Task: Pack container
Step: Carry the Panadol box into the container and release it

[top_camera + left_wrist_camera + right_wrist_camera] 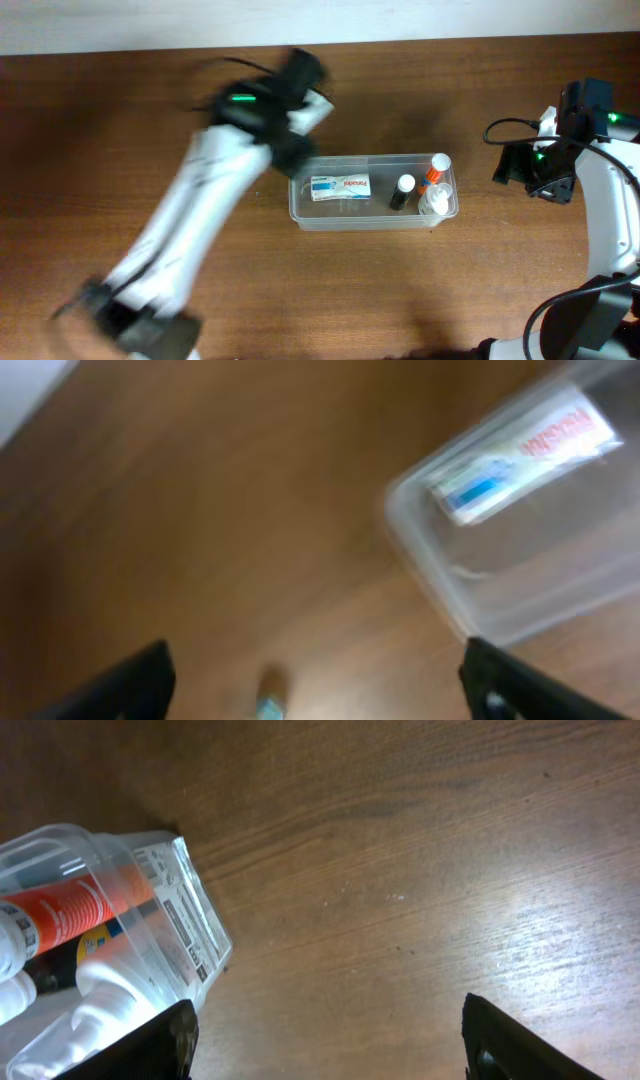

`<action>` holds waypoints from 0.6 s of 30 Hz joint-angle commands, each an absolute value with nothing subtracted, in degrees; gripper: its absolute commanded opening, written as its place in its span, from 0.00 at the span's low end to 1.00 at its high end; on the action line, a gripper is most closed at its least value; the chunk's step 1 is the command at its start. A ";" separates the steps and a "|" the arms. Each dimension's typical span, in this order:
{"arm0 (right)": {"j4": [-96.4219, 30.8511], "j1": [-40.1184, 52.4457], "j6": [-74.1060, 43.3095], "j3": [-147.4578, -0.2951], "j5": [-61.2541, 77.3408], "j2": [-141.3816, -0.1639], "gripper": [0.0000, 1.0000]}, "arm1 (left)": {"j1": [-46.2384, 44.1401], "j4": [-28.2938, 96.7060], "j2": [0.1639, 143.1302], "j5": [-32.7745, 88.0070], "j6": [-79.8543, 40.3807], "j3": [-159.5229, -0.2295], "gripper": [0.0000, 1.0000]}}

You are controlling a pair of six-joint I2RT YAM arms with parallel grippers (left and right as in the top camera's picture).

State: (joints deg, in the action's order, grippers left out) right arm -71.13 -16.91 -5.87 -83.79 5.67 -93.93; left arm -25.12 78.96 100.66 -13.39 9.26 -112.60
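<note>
The clear plastic container [300, 212] sits mid-table. It holds a white box with blue and red print [339, 186], a small black bottle with a white cap [401, 192], an orange and white tube [433, 172] and a white bottle [433, 203]. My left gripper [300, 105] is blurred, above and left of the container. In the left wrist view its fingers [320, 685] are wide apart and empty, with the container [440, 585] and box at upper right. My right gripper [528, 170] is open and empty to the container's right; the right wrist view shows the container's end [195, 925].
Brown wooden table [120, 120] with a pale wall strip along the far edge [150, 25]. A small blurred blue-tipped object [268, 707] shows at the bottom of the left wrist view. A black cable [510, 128] loops by the right arm.
</note>
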 commanded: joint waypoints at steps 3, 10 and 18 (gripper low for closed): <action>-71.11 -17.23 -5.98 -83.81 5.78 -93.82 0.77 | -9.10 84.99 89.25 -10.52 -4.64 -114.04 0.95; -71.16 -17.21 -6.00 -83.81 5.78 -93.82 0.76 | 12.23 84.73 87.50 -2.28 -6.85 -106.24 0.99; -71.16 -17.21 -6.00 -83.81 5.80 -93.82 0.77 | 18.39 69.17 88.51 0.30 -6.85 -81.73 0.99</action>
